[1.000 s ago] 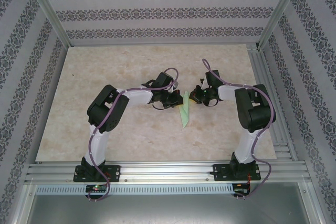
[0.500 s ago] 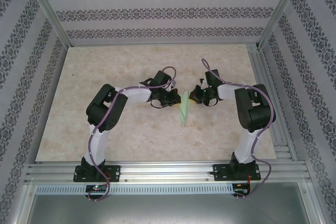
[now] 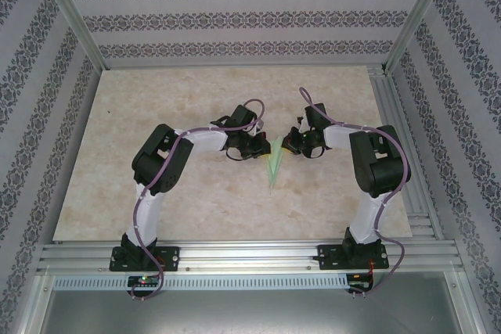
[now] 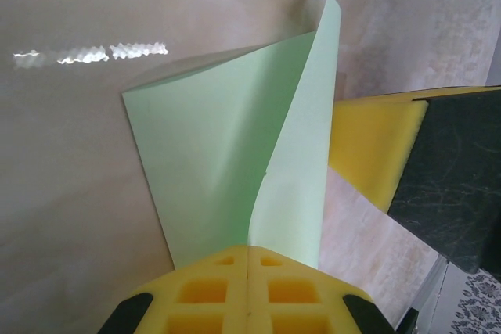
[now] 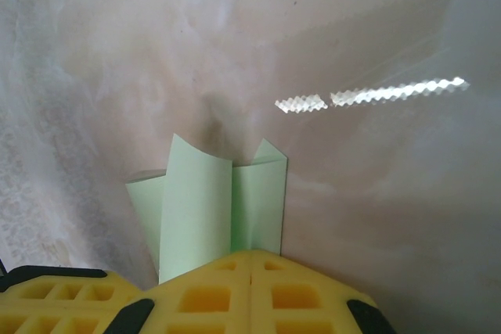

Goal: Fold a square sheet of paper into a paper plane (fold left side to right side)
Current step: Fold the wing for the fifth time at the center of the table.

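Pale green paper plane (image 3: 272,167), a slim pointed wedge with flaps standing up, is pinched by the closed left claw (image 4: 247,254) and right claw (image 5: 250,256)

left arm (image 3: 160,163) bent inward | left fingers (image 4: 207,293) clamped | right arm (image 3: 376,162) bent inward | right fingers (image 5: 211,299) clamped

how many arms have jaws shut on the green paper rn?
2. Left arm pinches the green paper from the left at its far end, right arm from the right; both jaws shut.
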You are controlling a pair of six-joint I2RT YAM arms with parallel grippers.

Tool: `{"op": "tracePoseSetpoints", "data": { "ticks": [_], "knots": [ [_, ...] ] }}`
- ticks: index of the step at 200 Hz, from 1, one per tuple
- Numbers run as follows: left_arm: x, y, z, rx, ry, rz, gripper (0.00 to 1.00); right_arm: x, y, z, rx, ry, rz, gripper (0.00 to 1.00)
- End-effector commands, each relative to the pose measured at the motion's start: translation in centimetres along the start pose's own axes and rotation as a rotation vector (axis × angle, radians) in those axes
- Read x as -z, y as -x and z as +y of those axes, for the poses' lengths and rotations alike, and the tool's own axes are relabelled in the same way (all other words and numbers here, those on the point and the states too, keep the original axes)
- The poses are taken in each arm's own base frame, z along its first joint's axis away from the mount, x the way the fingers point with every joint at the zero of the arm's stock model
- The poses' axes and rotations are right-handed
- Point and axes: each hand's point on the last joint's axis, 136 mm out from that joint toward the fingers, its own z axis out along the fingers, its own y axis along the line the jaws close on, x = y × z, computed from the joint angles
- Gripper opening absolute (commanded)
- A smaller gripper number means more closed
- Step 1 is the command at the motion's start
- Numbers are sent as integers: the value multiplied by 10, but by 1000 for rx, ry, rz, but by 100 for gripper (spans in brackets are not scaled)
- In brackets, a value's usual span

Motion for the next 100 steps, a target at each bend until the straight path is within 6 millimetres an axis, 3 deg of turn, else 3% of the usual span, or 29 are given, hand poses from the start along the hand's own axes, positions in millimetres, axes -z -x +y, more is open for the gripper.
{"op": "tracePoseSetpoints", "data": {
  "ticks": [1, 100],
  "knots": [
    [-4, 0, 7, 0, -3, 16, 0, -10, -12, -16, -5, -68, 41, 4],
    [-3, 3, 12, 3, 22, -2, 0, -10, -14, -16, 2, -75, 50, 4]
  ]
}}
